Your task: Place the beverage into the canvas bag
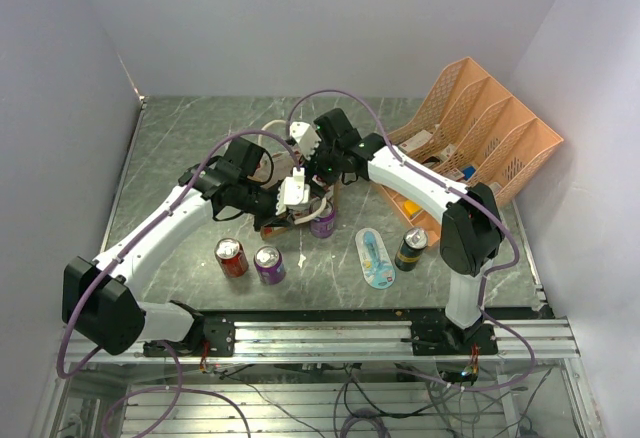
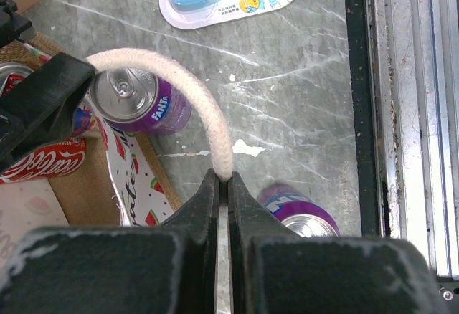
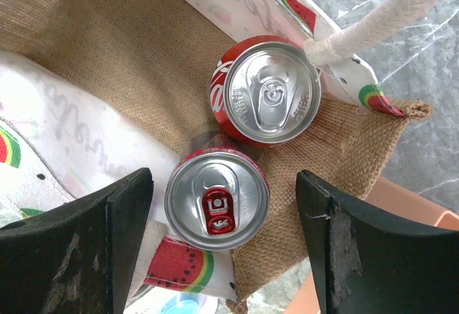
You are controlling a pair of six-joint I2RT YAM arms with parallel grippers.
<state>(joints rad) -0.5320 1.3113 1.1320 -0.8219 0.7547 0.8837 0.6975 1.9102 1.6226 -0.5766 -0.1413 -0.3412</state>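
The canvas bag (image 3: 107, 49), tan burlap inside with watermelon prints outside, lies open under both grippers in the top view (image 1: 296, 220). Two red cans stand inside it: a Coca-Cola can (image 3: 269, 92) and a can with a red tab (image 3: 217, 199). My right gripper (image 3: 224, 210) is open and empty, its jaws either side of the red-tab can and above it. My left gripper (image 2: 223, 178) is shut on the bag's white rope handle (image 2: 208, 113) and holds it up. A purple Fanta can (image 2: 140, 102) stands just outside the bag.
On the table stand a red can (image 1: 231, 256), a purple can (image 1: 268, 264) and a dark can (image 1: 411, 249). A blister pack (image 1: 375, 258) lies flat between them. An orange mesh organizer (image 1: 480, 128) stands at the back right. The metal rail (image 2: 409, 113) runs along the near edge.
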